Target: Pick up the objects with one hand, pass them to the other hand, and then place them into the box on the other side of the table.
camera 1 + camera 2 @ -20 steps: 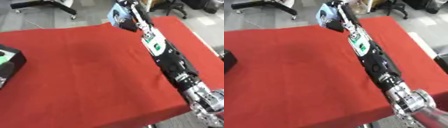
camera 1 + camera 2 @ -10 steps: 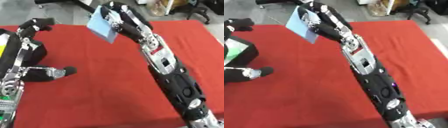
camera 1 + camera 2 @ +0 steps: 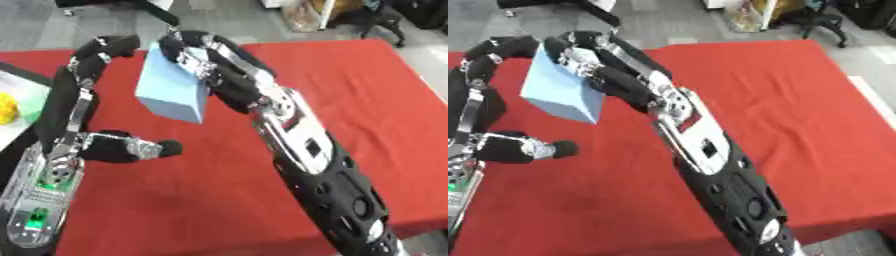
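Holding the pale blue block [image 3: 174, 91] aloft in the curled right hand [image 3: 213, 67], with the left hand [image 3: 80, 100] spread beside it, presumably for the handover.

Table covered with a red cloth [image 3: 367, 95], filling most of both views, far edge meeting grey floor [image 3: 96, 27]. Cloth surface mostly bare and smooth. At the left edge of the left eye view, a white-and-green thing [image 3: 24, 102] lies on it, holding something yellow [image 3: 7, 107]; too cut off to identify.
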### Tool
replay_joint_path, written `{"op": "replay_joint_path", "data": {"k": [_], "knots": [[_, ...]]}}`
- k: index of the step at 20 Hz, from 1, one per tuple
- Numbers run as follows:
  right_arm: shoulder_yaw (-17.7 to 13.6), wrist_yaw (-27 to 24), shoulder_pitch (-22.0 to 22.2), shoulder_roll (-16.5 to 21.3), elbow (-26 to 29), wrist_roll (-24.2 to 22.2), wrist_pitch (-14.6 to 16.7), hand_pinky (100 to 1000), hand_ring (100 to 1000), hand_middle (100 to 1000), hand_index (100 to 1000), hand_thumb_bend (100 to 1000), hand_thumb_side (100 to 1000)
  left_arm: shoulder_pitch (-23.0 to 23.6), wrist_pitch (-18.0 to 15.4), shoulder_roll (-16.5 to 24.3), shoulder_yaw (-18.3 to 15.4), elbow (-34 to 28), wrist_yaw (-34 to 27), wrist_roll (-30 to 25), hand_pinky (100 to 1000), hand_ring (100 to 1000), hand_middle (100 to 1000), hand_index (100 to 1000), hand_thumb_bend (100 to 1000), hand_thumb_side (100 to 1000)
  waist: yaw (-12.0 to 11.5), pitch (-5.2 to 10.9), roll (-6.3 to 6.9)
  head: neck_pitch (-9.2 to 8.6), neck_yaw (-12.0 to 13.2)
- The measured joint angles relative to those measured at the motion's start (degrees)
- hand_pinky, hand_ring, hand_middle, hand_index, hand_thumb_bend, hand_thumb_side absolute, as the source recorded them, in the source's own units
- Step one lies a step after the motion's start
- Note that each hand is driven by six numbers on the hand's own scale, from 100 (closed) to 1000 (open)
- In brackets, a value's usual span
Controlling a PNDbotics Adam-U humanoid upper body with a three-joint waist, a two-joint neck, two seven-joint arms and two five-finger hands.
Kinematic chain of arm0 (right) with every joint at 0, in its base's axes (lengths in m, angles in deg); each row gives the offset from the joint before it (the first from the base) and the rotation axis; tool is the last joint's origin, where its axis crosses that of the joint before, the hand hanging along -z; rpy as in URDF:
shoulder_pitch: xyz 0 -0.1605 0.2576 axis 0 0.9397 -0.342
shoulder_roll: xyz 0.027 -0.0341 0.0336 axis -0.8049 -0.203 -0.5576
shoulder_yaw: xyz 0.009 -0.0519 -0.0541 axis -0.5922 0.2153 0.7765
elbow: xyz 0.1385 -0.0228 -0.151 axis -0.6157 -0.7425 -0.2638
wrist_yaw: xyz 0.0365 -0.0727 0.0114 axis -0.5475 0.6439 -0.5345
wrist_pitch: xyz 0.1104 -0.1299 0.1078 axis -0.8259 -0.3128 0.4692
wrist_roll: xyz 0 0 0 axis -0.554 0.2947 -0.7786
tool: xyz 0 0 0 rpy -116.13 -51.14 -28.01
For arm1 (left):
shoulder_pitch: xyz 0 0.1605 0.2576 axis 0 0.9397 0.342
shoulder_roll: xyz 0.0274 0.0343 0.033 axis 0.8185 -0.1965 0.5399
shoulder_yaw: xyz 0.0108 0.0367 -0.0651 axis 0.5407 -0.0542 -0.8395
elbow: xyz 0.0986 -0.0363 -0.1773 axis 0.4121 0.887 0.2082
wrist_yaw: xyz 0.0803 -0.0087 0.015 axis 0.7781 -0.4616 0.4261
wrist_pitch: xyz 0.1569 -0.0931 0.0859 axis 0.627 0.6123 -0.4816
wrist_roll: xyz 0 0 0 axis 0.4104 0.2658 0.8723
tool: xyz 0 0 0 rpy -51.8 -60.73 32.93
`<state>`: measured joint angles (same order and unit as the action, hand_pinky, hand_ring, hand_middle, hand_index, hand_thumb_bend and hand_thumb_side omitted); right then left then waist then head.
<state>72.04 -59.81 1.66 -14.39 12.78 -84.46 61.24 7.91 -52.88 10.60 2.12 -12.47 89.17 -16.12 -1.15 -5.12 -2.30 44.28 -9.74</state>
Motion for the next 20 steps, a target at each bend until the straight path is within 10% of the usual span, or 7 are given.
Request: {"op": "replay_joint_path", "data": {"k": [20], "knots": [[1.28,-4.59,2.0,0.36,-6.0,0.33,-8.31,665,251,355,398,100,756,0.02,-1.67,-0.35,2.1,0.9,6.07,4.44,754,711,738,898,872,503,-0.29,-0.37,0.1,0.0,-0.71]]}}
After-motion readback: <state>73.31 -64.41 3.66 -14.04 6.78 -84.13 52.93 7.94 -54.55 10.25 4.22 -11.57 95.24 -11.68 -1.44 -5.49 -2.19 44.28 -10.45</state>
